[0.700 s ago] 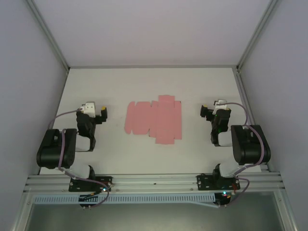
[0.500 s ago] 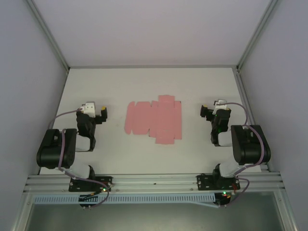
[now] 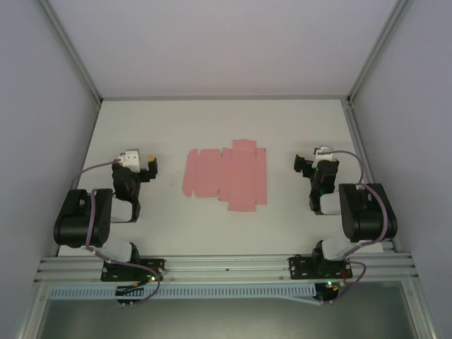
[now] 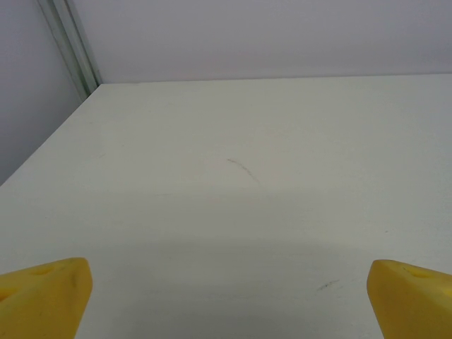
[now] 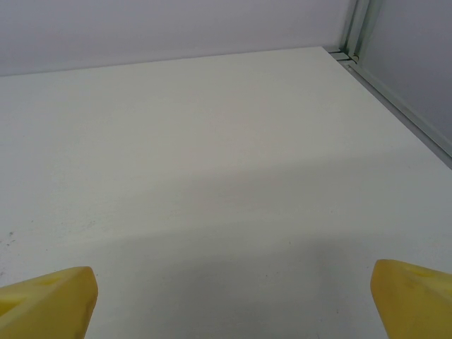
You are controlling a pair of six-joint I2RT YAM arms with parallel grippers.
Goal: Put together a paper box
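a plain white matte desk (image 3: 212, 233) sits between pale lilac-grey panel walls (image 3: 226, 42), slim aluminium posts (image 3: 70, 51) rising at the back corners, a ribbed aluminium rail (image 3: 226, 267) along its near edge; soft, even light.

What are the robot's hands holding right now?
Nothing. The left gripper and right gripper are open and empty; the paper box lies flat on the table between them.

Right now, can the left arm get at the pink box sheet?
Probably yes. The paper box lies flat and unfolded on the table, to the right of the left hand; bare table between them, and the hand is open and empty.
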